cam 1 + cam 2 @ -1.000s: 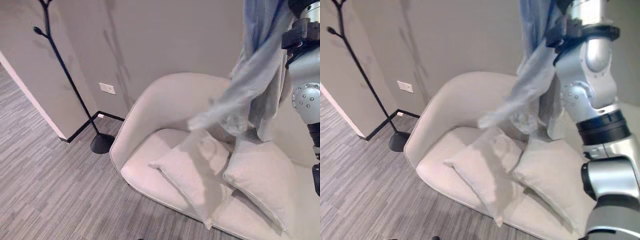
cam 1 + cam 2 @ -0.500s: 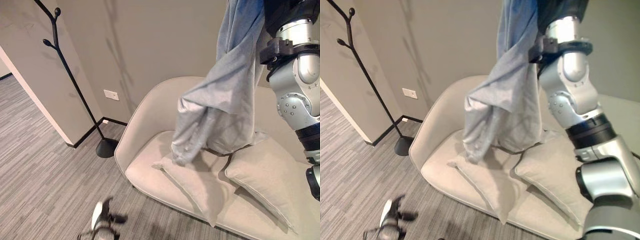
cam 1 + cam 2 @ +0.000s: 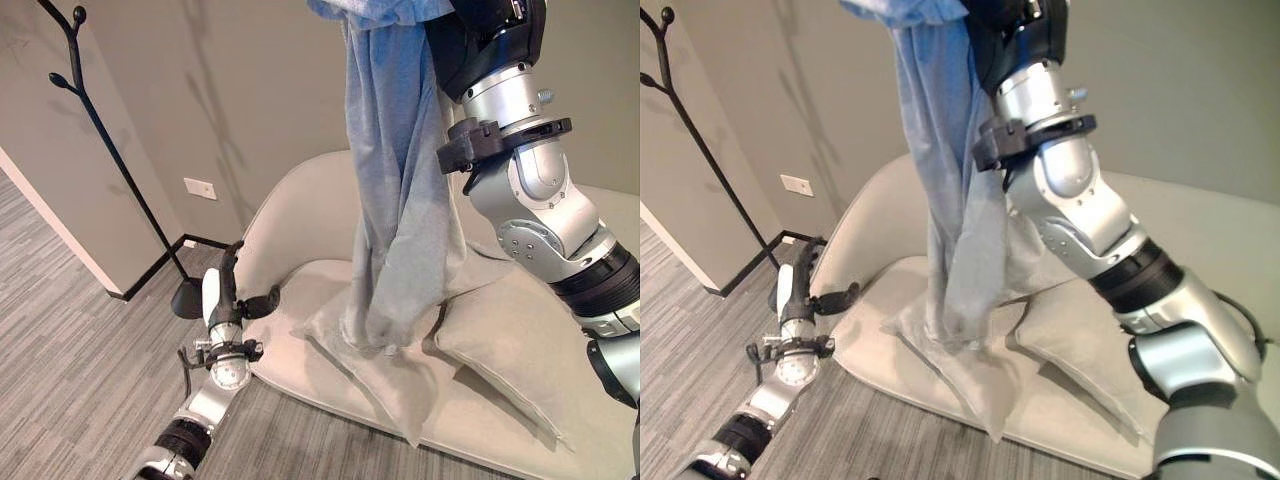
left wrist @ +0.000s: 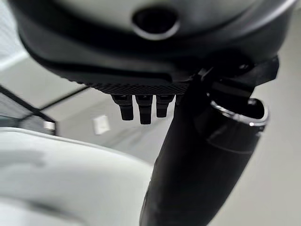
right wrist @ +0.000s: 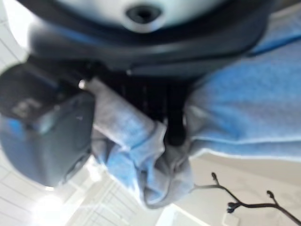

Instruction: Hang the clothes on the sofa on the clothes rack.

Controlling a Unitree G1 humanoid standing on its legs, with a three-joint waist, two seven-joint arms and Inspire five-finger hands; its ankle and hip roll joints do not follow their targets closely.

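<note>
The blue-grey garment (image 3: 400,190) hangs high above the sofa (image 3: 300,215), its lower end touching a cushion (image 3: 385,370). At far left stands the black clothes rack (image 3: 105,150), well apart; next, the left hand (image 3: 225,290) sits low by the sofa's edge, fingers relaxed and empty. At right, the right hand (image 5: 155,101) clutches the garment's bunched top.

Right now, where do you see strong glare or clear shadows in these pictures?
Right wrist view: bright glare washes out the background beside the garment gripped by the right robot hand. Left eye view: soft even light; the clothes rack throws faint shadows on the wall.
</note>
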